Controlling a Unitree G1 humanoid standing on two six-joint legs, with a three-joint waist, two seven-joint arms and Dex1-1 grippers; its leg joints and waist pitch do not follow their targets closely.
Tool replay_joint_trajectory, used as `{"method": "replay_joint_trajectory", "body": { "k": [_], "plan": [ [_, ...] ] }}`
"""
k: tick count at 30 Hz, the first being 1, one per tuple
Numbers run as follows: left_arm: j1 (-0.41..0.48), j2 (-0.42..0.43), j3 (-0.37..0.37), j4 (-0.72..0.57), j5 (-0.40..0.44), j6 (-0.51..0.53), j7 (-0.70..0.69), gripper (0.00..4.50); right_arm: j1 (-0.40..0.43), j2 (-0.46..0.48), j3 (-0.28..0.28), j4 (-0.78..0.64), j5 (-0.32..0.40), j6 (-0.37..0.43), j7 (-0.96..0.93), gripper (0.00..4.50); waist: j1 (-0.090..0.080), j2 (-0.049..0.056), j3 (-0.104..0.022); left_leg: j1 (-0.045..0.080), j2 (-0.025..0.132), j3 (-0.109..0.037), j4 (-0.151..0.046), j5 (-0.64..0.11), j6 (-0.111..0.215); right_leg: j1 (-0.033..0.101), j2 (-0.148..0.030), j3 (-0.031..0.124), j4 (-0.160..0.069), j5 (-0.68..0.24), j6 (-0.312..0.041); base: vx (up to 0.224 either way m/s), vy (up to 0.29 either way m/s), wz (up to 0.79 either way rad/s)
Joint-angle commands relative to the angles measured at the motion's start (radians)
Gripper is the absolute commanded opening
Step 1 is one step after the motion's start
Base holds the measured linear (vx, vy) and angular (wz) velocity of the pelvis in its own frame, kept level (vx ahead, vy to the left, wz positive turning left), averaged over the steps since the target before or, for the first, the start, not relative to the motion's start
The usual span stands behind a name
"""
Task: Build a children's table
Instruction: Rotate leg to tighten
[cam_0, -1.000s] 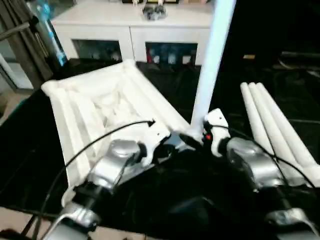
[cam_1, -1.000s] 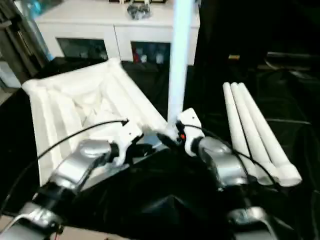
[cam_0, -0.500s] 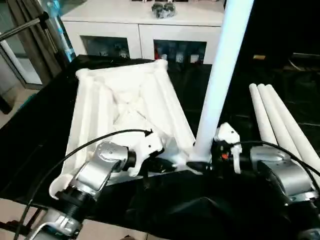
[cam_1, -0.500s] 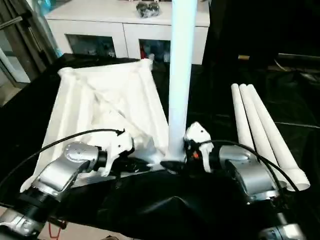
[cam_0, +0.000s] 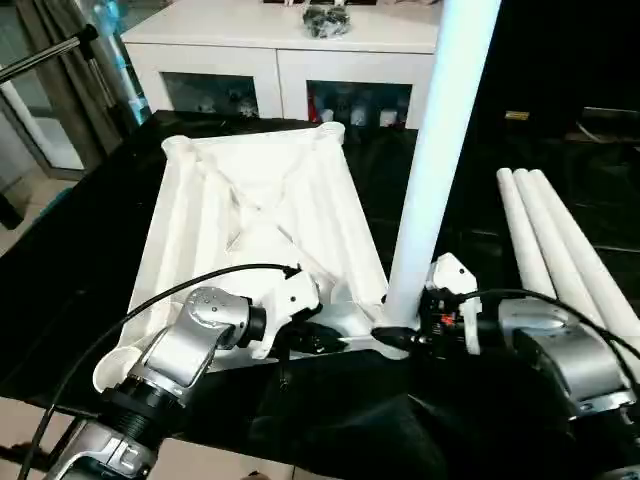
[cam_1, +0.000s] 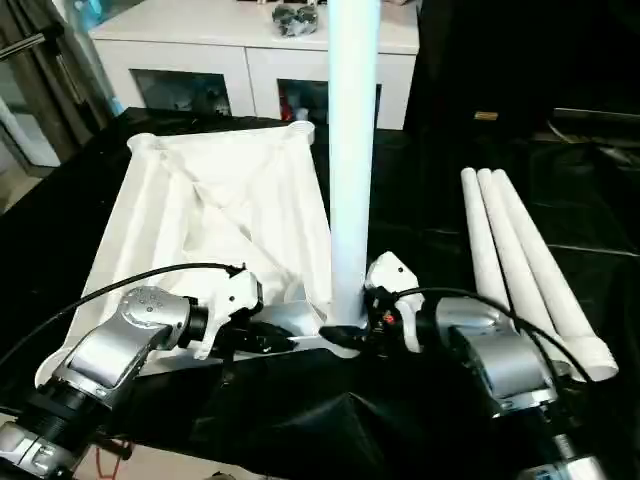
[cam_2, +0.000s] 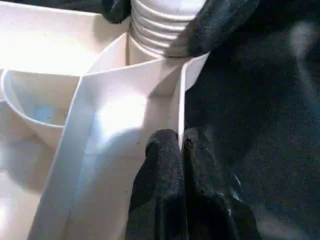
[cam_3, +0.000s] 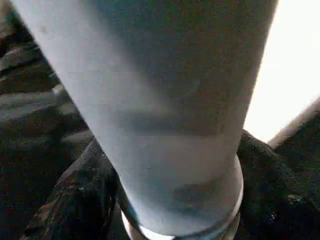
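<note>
The white tabletop (cam_0: 250, 200) lies ribbed side up on the black table. One white leg (cam_0: 435, 170) stands upright at its near right corner socket, and its threaded end (cam_2: 160, 27) sits at the socket's mouth. My right gripper (cam_0: 395, 338) is shut on the base of that leg, with black fingers (cam_3: 75, 200) on either side of the tube (cam_3: 165, 100). My left gripper (cam_0: 325, 340) is shut on the tabletop's near rim beside that corner; its fingers (cam_2: 172, 165) pinch the thin wall. Three spare legs (cam_0: 560, 250) lie side by side to the right.
A white cabinet (cam_0: 280, 50) with glass-fronted compartments stands behind the table, with a small dark object on top. A metal pole (cam_0: 50, 55) and a curtain are at the far left. The table's near edge runs just below my forearms.
The camera has shifted. The tabletop has swung so its long sides point more directly away from me, and the held leg stands a little straighter. Both grippers keep their hold.
</note>
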Motion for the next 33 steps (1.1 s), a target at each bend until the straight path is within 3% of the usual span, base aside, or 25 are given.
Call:
{"method": "replay_joint_trajectory", "body": {
  "k": [1, 3, 5, 6, 7, 8, 12, 13, 16, 19, 21, 25, 28, 30, 32, 33],
  "plan": [
    [-0.049, -0.082, -0.01, 0.021, -0.004, 0.016, 0.092, 0.0, -0.018, 0.078, 0.041, 0.087, -0.044, 0.012, -0.133, 2.78, -0.008, -0.02, -0.039, 0.006, 0.061, -0.027, -0.072, -0.198, 0.062, 0.036, -0.098, 0.06, -0.1, -0.33, -0.164, 0.0, 0.0, 0.0],
    [-0.088, -0.142, 0.004, 0.078, 0.027, 0.033, 0.204, 0.0, -0.053, 0.148, 0.006, 0.179, -0.066, 0.011, -0.274, 2.77, -0.023, -0.019, -0.035, 0.015, 0.059, -0.031, -0.074, -0.255, 0.03, 0.033, -0.101, 0.058, -0.114, -0.438, -0.135, -0.029, 0.002, -0.02],
    [-0.122, -0.199, 0.022, 0.128, 0.04, 0.056, 0.299, 0.0, -0.082, 0.203, -0.016, 0.247, -0.07, 0.015, -0.365, 2.77, -0.022, -0.022, -0.036, 0.018, 0.057, -0.032, -0.074, -0.264, 0.03, 0.034, -0.103, 0.06, -0.119, -0.459, -0.123, 0.0, 0.0, 0.0],
    [-0.125, -0.204, 0.024, 0.132, 0.04, 0.058, 0.306, 0.0, -0.085, 0.208, -0.018, 0.253, -0.071, 0.014, -0.373, 2.77, -0.03, -0.02, -0.029, 0.022, 0.054, -0.03, -0.075, -0.293, 0.027, 0.026, -0.1, 0.058, -0.126, -0.501, -0.116, 0.0, 0.0, 0.0],
    [-0.147, -0.243, 0.039, 0.163, 0.044, 0.068, 0.367, 0.0, -0.11, 0.252, -0.034, 0.301, -0.074, 0.011, -0.44, 2.76, -0.03, -0.024, -0.029, 0.026, 0.05, -0.032, -0.073, -0.311, 0.023, 0.028, -0.102, 0.054, -0.133, -0.553, -0.095, 0.0, 0.0, 0.0],
    [-0.156, -0.259, 0.045, 0.174, 0.045, 0.069, 0.392, 0.0, -0.122, 0.271, -0.04, 0.322, -0.075, 0.009, -0.469, 2.76, -0.028, -0.017, -0.031, 0.026, 0.049, -0.034, -0.072, -0.309, 0.021, 0.028, -0.104, 0.056, -0.132, -0.557, -0.091, 0.0, 0.0, 0.0],
    [-0.174, -0.287, 0.045, 0.199, 0.06, 0.056, 0.422, 0.0, -0.161, 0.32, -0.055, 0.388, -0.09, -0.027, -0.54, 2.76, -0.03, -0.019, -0.034, 0.021, 0.051, -0.035, -0.076, -0.303, 0.028, 0.026, -0.103, 0.057, -0.133, -0.528, -0.085, 0.0, 0.0, 0.0],
    [-0.178, -0.291, 0.041, 0.202, 0.064, 0.048, 0.416, 0.0, -0.173, 0.333, -0.063, 0.402, -0.087, -0.039, -0.541, 3.32, -0.028, -0.02, -0.035, 0.019, 0.053, -0.035, -0.078, -0.297, 0.034, 0.028, -0.103, 0.059, -0.131, -0.509, -0.089, 0.0, 0.0, 0.0],
    [-0.173, -0.276, 0.024, 0.183, 0.06, 0.024, 0.363, 0.0, -0.192, 0.341, -0.085, 0.409, -0.06, -0.052, -0.494, 3.46, -0.027, -0.02, -0.036, 0.014, 0.056, -0.035, -0.081, -0.282, 0.043, 0.03, -0.103, 0.062, -0.124, -0.462, -0.104, 0.0, 0.0, 0.0],
    [-0.156, -0.254, 0.015, 0.158, 0.051, 0.018, 0.321, 0.0, -0.187, 0.311, -0.061, 0.384, -0.065, -0.055, -0.433, 3.92, -0.025, -0.019, -0.039, 0.01, 0.06, -0.033, -0.081, -0.255, 0.052, 0.034, -0.106, 0.065, -0.117, -0.403, -0.127, 0.0, 0.0, 0.0],
    [-0.136, -0.227, 0.009, 0.13, 0.034, 0.002, 0.268, 0.0, -0.168, 0.265, -0.025, 0.331, -0.051, -0.039, -0.327, 3.92, -0.022, -0.016, -0.041, 0.006, 0.062, -0.034, -0.081, -0.236, 0.06, 0.04, -0.104, 0.065, -0.109, -0.349, -0.14, 0.0, 0.0, 0.0],
    [-0.104, -0.177, 0.001, 0.08, 0.005, -0.004, 0.177, 0.0, -0.132, 0.175, 0.015, 0.228, -0.023, -0.036, -0.165, 3.92, -0.015, -0.019, -0.047, 0.002, 0.064, -0.029, -0.074, -0.173, 0.094, 0.045, -0.105, 0.068, -0.099, -0.248, -0.163, 0.0, 0.0, 0.0],
    [-0.092, -0.149, -0.006, 0.062, -0.002, -0.014, 0.131, 0.0, -0.119, 0.13, 0.023, 0.184, -0.006, -0.034, -0.093, 3.92, -0.01, -0.017, -0.062, -0.005, 0.065, -0.028, -0.062, -0.044, 0.139, 0.051, -0.101, 0.067, -0.069, -0.019, -0.214, 0.017, -0.003, 0.01],
    [-0.079, -0.108, -0.017, 0.042, -0.004, -0.024, 0.071, 0.0, -0.099, 0.055, 0.032, 0.119, 0.024, -0.019, 0.019, 3.92, 0.0, -0.015, -0.067, -0.007, 0.067, -0.027, -0.053, 0.013, 0.197, 0.048, -0.098, 0.065, -0.053, 0.12, -0.236, 0.0, 0.0, 0.0],
    [-0.075, -0.093, -0.02, 0.036, -0.005, -0.023, 0.05, 0.0, -0.092, 0.029, 0.034, 0.097, 0.032, -0.011, 0.06, 3.92, 0.005, -0.014, -0.061, -0.007, 0.069, -0.024, -0.053, -0.009, 0.212, 0.044, -0.099, 0.063, -0.058, 0.092, -0.241, 0.0, 0.0, 0.0],
    [-0.071, -0.082, -0.022, 0.029, -0.01, -0.024, 0.03, 0.0, -0.086, 0.012, 0.037, 0.082, 0.039, -0.002, 0.088, 3.92, 0.009, -0.016, -0.06, -0.006, 0.068, -0.024, -0.054, -0.032, 0.2, 0.045, -0.099, 0.062, -0.062, 0.045, -0.237, 0.0, 0.0, 0.0]
  ]
}}
